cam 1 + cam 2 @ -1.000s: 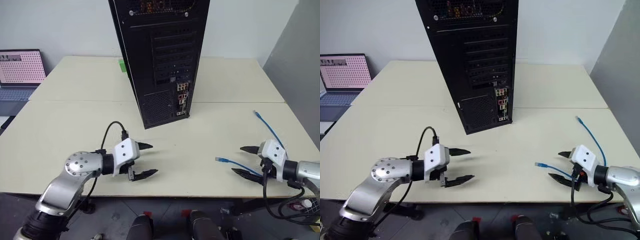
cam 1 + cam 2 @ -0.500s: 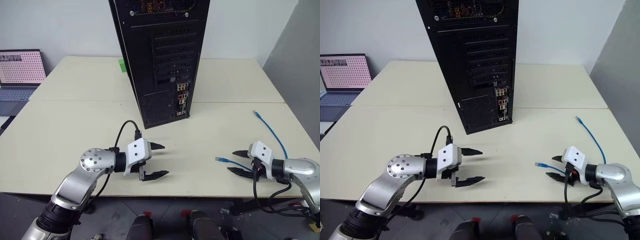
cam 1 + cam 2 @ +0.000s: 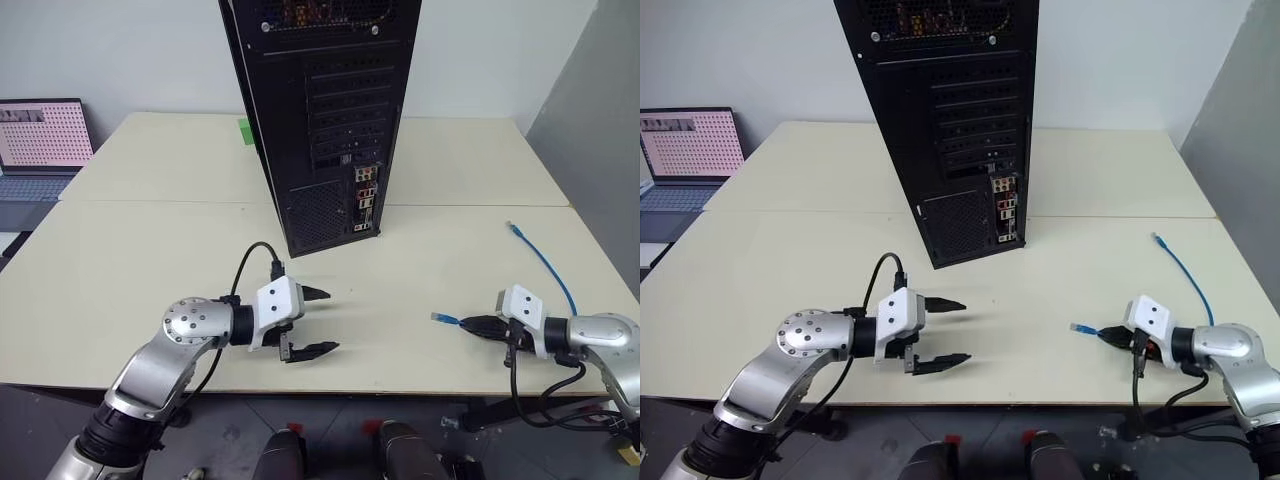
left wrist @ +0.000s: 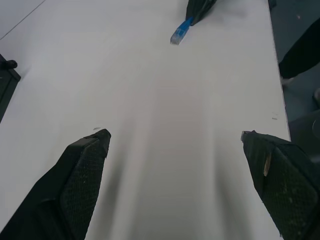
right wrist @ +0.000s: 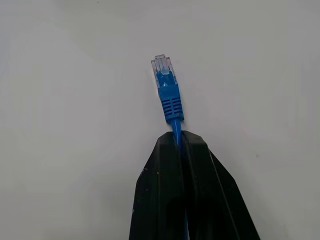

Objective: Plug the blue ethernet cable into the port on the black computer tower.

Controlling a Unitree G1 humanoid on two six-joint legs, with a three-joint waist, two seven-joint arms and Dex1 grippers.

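Blue ethernet cable (image 5: pixel 170 100) plug points straight ahead of right end effector (image 5: pixel 180 140).

Blue ethernet cable (image 5: pixel 170 100) on table, black computer tower (image 3: pixel 320 110) upright behind, port (image 3: pixel 364 208) low.

The black computer tower (image 3: pixel 318 115) is seen standing upper centre on the table (image 3: pixel 130 260), with the port (image 3: pixel 364 212) low on its rear face. A laptop (image 3: pixel 40 140) is placed at the far left edge. The left gripper (image 3: pixel 318 322) is positioned lower centre-left, the right gripper (image 3: pixel 470 325) lower right, with the blue ethernet cable (image 3: pixel 545 262) trailing up the right side behind it, its plug pointing left.
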